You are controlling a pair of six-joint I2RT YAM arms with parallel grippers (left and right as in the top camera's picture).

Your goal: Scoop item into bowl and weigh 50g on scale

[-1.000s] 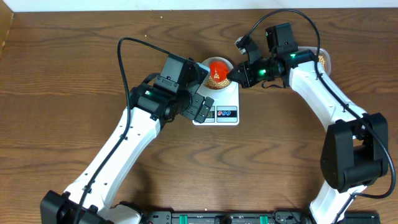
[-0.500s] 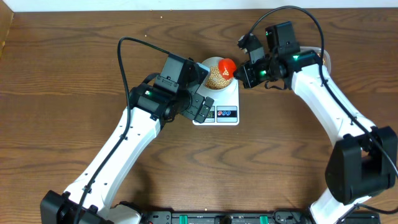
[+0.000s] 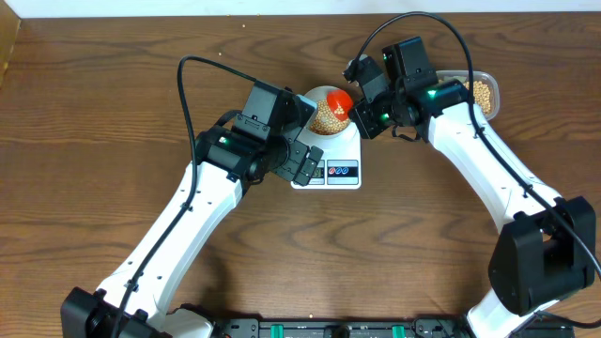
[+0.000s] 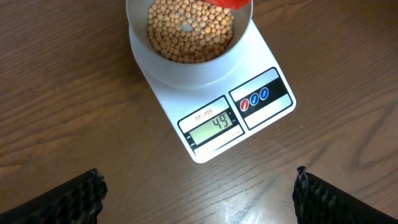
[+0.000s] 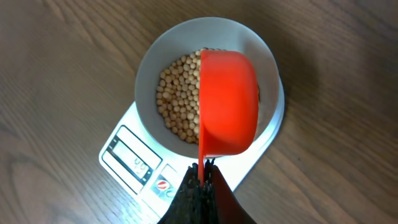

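Beans (image 5: 177, 99) partly hidden under scoop (image 5: 229, 102).

Brown wooden table (image 3: 94, 188), red scoop (image 5: 227, 102), what looks like a clear tub (image 3: 496, 97)

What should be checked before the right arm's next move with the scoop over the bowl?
1. Scale reading at 50: not ok, display shows 49.
2. Bowl seated on scale: ok.
3. Scoop gripped in right pincer, above the bowl: ok.
4. Any beans inside scoop: cannot tell, its inside is hidden.
5. Left pincer open, apart from scale: ok.
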